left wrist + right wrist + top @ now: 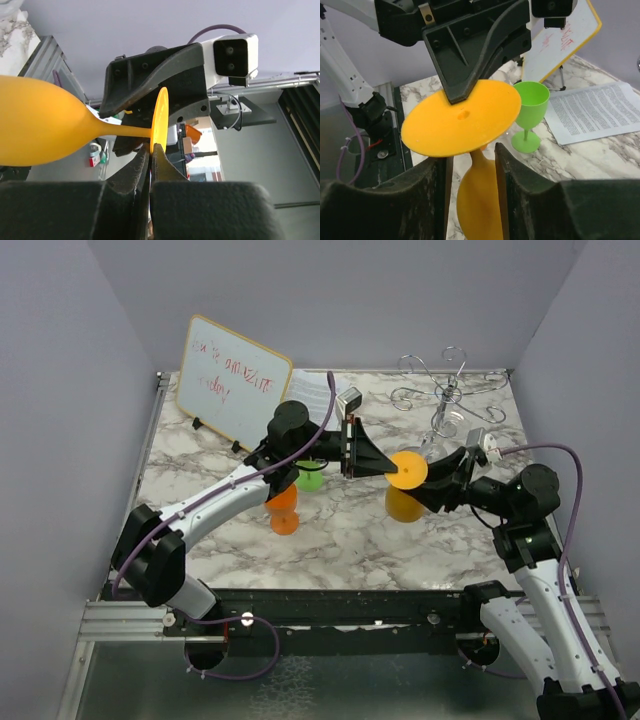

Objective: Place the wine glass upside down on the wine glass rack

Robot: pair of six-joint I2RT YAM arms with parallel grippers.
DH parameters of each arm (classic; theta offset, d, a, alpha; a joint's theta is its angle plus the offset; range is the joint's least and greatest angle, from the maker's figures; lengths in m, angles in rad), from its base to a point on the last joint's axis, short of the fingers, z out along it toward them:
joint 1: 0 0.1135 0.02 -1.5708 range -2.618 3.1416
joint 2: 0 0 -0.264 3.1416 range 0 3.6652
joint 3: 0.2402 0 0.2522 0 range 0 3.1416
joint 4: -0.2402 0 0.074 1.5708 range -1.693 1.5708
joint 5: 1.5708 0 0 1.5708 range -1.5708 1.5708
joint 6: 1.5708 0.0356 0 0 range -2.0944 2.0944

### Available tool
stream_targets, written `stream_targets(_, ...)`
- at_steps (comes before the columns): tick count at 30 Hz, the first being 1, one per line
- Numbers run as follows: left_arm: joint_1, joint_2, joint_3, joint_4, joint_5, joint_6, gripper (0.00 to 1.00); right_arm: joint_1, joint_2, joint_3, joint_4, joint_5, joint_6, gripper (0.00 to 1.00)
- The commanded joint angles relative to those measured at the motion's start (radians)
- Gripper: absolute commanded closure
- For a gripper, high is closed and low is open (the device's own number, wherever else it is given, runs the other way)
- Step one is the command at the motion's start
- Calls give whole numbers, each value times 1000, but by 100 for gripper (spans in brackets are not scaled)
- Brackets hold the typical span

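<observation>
A yellow wine glass [405,502] hangs upside down above the table's middle, foot disc [408,469] up. My left gripper [385,468] is shut on the edge of that foot; in the left wrist view the fingertips [151,147] pinch the disc's rim, and the bowl [35,127] points left. My right gripper [432,480] is open, its fingers [427,185] on either side of the stem and bowl [477,200] just under the foot [462,120]. The chrome wine glass rack [447,392] stands at the far right, behind both grippers.
A green glass [310,478] and an orange glass [283,510] stand on the marble table [340,540] under the left arm. The green glass also shows in the right wrist view [530,107]. A whiteboard [232,380] leans at the far left, with a printed sheet [600,112] beside it.
</observation>
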Motion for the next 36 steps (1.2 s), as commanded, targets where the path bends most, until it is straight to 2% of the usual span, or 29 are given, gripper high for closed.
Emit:
stream_targets(1,24,-64,-72,32,-57,2,100,8,-26,13,-56,3,115,50)
stream_targets(5,73,-113,-136,31,-105,-7,100,8,-108,30,-148,55,109,33)
stream_targets(10,141,-129,-180,23,-133,-3,100,8,-188,81,-255,126,123,32)
stream_targets(15,226,-103,-150,-23,-182,64,100,8,-246,137,-233,251,215,32)
stream_targets(19,265,-36,-45,-97,-200,125,100,8,-254,181,-187,361,280,32)
stream_targets(25,282,105,271,-365,-255,284,100,9,-242,215,-102,437,340,32)
stream_targets(31,286,246,474,-412,-276,277,100,8,-234,216,-28,448,368,32)
stream_targets(36,284,381,611,-307,-124,181,100,8,-235,216,-52,465,356,32)
